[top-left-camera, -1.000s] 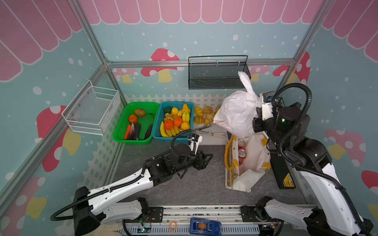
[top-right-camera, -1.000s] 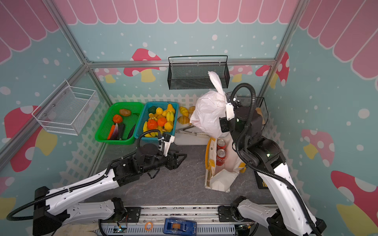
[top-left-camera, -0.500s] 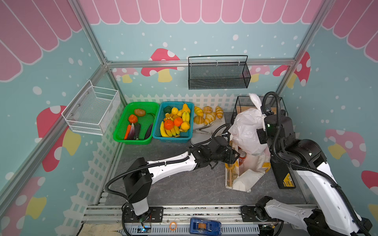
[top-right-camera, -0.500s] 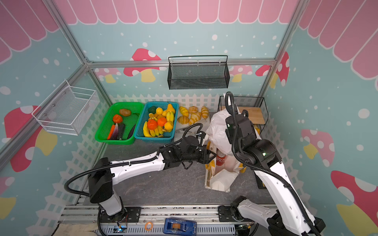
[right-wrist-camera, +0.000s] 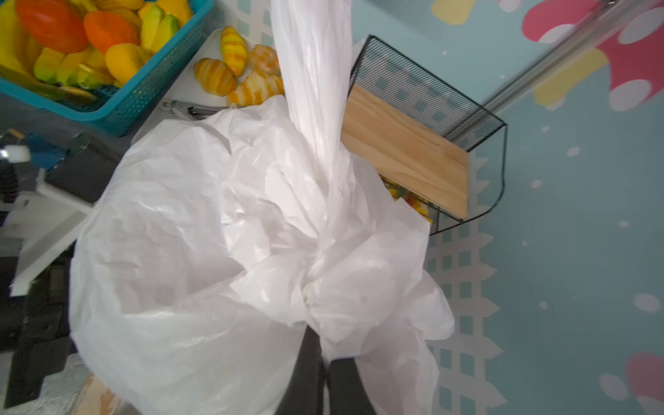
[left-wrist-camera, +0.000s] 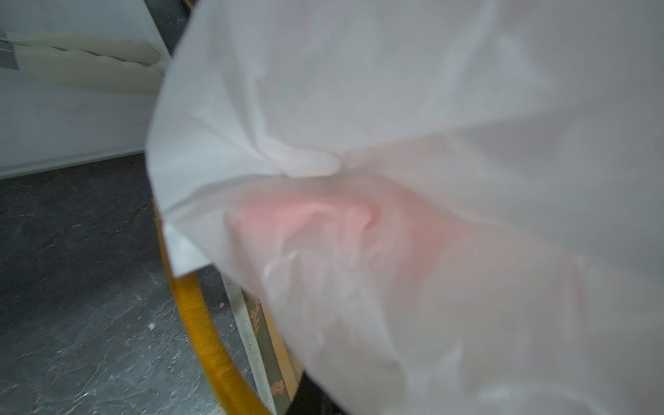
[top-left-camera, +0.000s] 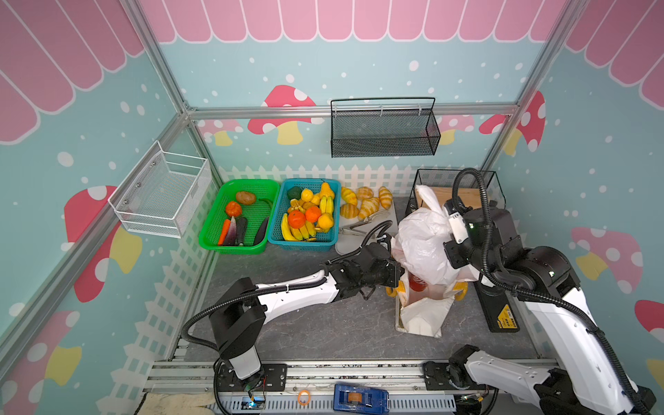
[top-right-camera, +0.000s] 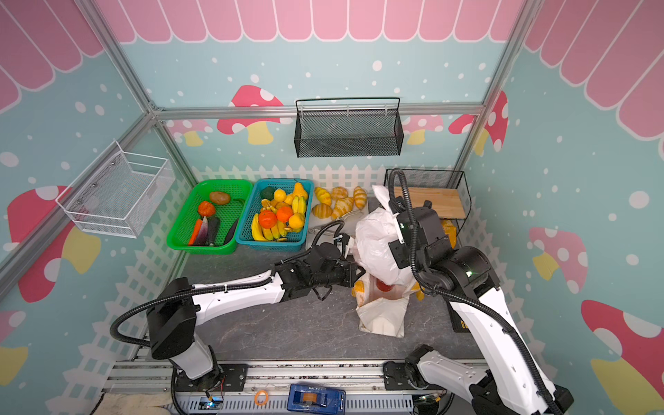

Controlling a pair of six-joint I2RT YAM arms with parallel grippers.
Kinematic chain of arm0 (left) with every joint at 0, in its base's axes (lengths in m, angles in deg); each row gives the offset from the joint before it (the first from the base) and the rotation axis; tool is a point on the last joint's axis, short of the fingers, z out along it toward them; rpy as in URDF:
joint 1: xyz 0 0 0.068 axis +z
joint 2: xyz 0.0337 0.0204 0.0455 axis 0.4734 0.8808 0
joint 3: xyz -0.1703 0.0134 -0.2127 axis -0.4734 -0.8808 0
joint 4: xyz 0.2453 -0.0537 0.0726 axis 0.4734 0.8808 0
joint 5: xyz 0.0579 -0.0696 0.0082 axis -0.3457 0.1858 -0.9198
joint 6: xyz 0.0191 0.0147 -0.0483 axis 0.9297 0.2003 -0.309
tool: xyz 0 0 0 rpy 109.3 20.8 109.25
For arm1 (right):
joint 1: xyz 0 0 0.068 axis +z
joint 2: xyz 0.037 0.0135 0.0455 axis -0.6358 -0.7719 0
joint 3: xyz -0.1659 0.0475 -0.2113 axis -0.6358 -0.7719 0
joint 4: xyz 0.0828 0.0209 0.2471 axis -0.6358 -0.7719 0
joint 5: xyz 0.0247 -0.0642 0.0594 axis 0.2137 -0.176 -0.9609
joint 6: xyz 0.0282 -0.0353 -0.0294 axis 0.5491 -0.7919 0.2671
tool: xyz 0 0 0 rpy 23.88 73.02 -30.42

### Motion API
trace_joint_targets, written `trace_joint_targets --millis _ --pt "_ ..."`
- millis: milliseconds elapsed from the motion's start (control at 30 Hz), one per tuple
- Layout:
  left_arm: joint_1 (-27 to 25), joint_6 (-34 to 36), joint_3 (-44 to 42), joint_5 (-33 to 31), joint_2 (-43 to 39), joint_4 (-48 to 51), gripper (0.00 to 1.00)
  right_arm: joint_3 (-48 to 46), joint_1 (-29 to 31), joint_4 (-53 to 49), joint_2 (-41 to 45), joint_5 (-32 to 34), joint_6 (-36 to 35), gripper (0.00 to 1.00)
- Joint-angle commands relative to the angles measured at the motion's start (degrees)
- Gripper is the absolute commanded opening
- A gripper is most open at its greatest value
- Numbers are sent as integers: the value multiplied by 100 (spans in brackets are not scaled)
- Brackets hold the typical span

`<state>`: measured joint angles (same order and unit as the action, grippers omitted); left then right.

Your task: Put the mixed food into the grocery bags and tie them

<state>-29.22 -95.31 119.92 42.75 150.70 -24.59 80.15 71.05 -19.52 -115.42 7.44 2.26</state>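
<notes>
White tote [top-left-camera: 424,318] sits open on the grey table [top-left-camera: 323,323], and I'm using it as my reference for everything. Right over its mouth hangs the bag [top-left-camera: 425,244], puffy crinkly white plastic. Its bottom sags into the tote's opening, so most of the inside is hidden. One loose strip of the bag sticks up beyond the tote's far side.

Up above the tote's right side, the right gripper [right-wrist-camera: 325,363] has its jaws squeezed together on the bag's bunched neck, so that's what has hold of it. From the tote's left, right at the rim, the left gripper [top-left-camera: 398,270] has its nose pushed into the bag's lower side. It's fully closed, but whether it's pinching any plastic I honestly can't tell. Its wrist view is mostly white film with a pinkish blur behind it.

On that same left side a yellow handle [left-wrist-camera: 201,323] loops out of the tote. Smallest bit: a red can [top-left-camera: 416,284] inside the tote, peeking out just under the bag's edge.
</notes>
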Motion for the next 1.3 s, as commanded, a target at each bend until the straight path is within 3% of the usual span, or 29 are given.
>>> trace_joint_targets --millis 0,200,333,533,633,900,1033,1100,1200,1267 --pt "43 -268 -263 -425 -454 -557 0 -491 -3 88 -169 -1131 94 0" --pt "47 -501 -754 -381 -938 -946 0 -1864 -277 963 -273 -1969 370 0" --pt "43 -592 -1091 -431 -1262 -1086 0 -2325 -447 1247 -602 -1930 694 0" --pt "67 -529 -1450 -515 -1586 -1136 0 -3235 -511 1946 -935 -2588 928 0" --pt "112 -417 -1621 -520 -1653 -1160 0 -3562 -512 2327 -997 -3000 992 0" --pt "246 -245 -1885 -416 -2001 -1257 0 -4403 -521 2862 -1210 -3320 1149 0" --pt "272 -201 -1946 -391 -2055 -1223 0 -4149 -521 2735 -988 -3680 950 0" --pt "272 -206 -1963 -407 -2059 -1198 0 -3684 -522 2613 -583 -3770 925 8" --pt "272 -214 -1982 -425 -2047 -1213 0 -2867 -519 2368 -244 -3870 890 30" --pt "272 -214 -1988 -422 -2037 -1207 0 -2400 -515 2161 -227 -3865 810 40"
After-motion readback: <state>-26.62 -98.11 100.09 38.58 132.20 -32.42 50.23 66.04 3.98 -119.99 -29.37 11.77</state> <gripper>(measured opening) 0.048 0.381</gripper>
